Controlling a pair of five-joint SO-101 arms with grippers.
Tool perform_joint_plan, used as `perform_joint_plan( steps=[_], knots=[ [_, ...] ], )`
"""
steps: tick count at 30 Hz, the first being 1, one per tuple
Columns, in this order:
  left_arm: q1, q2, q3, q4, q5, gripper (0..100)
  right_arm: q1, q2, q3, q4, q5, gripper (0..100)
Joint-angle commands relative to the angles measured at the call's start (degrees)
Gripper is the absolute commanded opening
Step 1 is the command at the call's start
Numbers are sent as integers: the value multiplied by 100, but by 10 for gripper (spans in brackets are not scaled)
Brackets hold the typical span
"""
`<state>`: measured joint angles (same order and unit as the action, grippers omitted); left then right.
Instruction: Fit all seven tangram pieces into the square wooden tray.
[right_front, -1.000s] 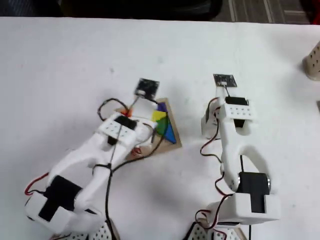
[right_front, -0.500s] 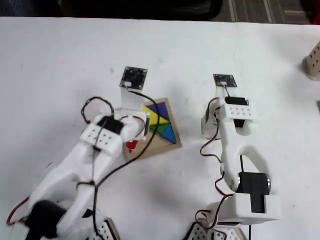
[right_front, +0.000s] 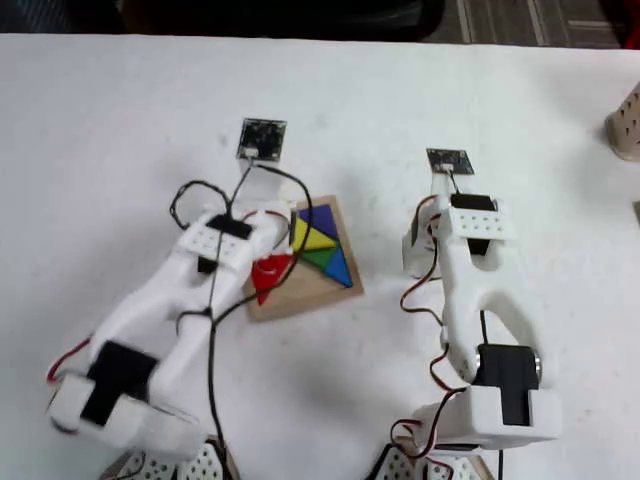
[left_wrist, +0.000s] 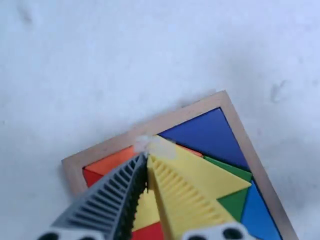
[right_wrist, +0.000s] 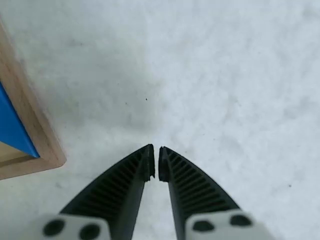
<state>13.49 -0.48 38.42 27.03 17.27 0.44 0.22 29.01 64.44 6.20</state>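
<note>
The square wooden tray (right_front: 300, 297) lies on the white table under my left arm. Blue (right_front: 320, 216), yellow (right_front: 315, 238), green (right_front: 325, 258) and red (right_front: 268, 272) pieces lie in it. In the left wrist view my left gripper (left_wrist: 146, 159) hangs shut and empty over the tray (left_wrist: 165, 116), above an orange piece (left_wrist: 112, 161), near a yellow triangle (left_wrist: 217, 175) and a blue piece (left_wrist: 205, 134). My right gripper (right_wrist: 154, 162) is shut with nothing in it, over bare table just beside the tray's corner (right_wrist: 35, 135).
The right arm (right_front: 470, 260) stands to the right of the tray. A beige perforated object (right_front: 625, 125) sits at the table's right edge. The table's far edge (right_front: 300, 38) meets a dark floor.
My left arm has shifted slightly over the tray, showing more of the red piece, which lies inside the tray's near left part. The right arm has not moved.
</note>
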Motion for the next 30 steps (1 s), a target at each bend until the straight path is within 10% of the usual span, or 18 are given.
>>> perform_joint_plan(
  steps=[1,30],
  knots=[
    [-66,303,-448,44,62,22,-4,-119,-18,-66,70,21],
    [1024,-1305,1011,923,53,21,-4,-119,-9,-224,79,21]
  ],
)
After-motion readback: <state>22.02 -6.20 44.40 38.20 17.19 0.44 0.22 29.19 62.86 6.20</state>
